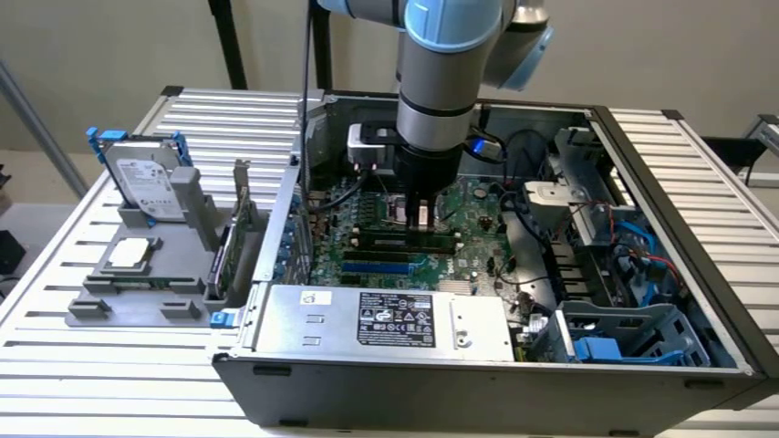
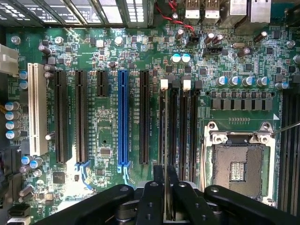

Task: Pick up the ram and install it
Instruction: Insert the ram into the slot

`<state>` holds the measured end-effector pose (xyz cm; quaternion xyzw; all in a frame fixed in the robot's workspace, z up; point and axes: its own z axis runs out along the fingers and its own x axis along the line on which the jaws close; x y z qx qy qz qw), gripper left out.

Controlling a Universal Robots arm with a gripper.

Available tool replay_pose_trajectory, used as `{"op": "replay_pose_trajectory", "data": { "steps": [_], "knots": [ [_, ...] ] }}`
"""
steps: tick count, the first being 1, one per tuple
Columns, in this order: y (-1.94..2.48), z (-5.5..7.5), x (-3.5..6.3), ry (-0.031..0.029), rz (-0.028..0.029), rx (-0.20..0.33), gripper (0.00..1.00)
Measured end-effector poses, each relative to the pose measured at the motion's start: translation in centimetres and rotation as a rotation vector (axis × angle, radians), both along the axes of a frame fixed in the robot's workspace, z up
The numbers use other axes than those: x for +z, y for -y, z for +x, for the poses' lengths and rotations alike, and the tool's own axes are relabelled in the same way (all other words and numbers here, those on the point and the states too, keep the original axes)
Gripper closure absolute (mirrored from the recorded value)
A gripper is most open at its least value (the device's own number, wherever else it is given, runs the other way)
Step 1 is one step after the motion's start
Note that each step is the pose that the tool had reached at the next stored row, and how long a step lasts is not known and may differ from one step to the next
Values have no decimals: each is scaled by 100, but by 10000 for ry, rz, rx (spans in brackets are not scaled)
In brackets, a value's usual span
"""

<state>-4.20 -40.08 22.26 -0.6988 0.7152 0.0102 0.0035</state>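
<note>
arm: one, reaching straight down into the open computer case (image 1: 681,274)
gripper (image 2: 166,169): one, low over the motherboard (image 2: 112,56), above the memory slots (image 2: 180,126); in the exterior view it (image 1: 420,212) sits mid-case
claw: cannot tell whether it is clamped or loose
ram (image 2: 165,140): one; seen edge-on as a thin dark strip, in line with the memory slot nearest the long black expansion slots, right under the gripper; cannot tell if fully seated
ram axis: long axis runs along that slot, parallel to the other slots; thin edge faces the wrist camera
memory slots: four side by side; two white end latches, two black
expansion slots: one blue slot (image 2: 123,117); one white slot (image 2: 36,110); four black, one of them short
cpu socket (image 2: 241,164): one, beside the memory slots
outside the case, exterior view's left: one hard drive (image 1: 144,182) upright in a grey holder (image 1: 134,287); one processor chip (image 1: 131,255) flat on it; one expansion card (image 1: 233,242) on edge
power supply (image 1: 383,319): one, at the case's near wall
</note>
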Motion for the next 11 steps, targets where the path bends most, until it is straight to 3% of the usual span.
{"op": "replay_pose_trajectory", "data": {
  "steps": [1,6,11],
  "knots": [
    [0,0,2,1,1,0,78],
    [0,0,77,-3,7,0,78],
    [0,0,246,-5,40,1,78]
  ]
}}
